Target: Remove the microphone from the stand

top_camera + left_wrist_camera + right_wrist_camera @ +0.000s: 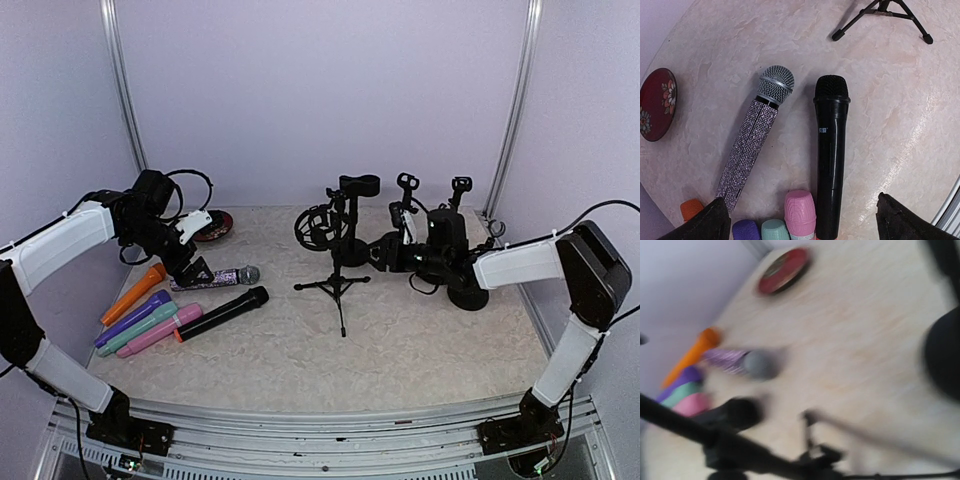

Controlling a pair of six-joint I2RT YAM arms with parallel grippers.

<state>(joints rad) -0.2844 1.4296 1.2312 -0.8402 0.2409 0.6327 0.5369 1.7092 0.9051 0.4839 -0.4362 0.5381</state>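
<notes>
Black microphone point(830, 150), judged the task's piece, lay flat on the worktop point(900, 125) off the tripod stand point(337, 262), just beside the glitter microphone point(752, 145), its long axis running from the far head back toward the left fingers point(710, 225). Those fingers hovered spread wide above both, gripping nothing. The right arm point(520, 265) reached among the stands, well apart; whether its fingers were spread could not be told.

Six microphones point(831, 150), one red dish point(655, 105) and one tripod stand point(338, 285) occupy the table point(420, 350).
</notes>
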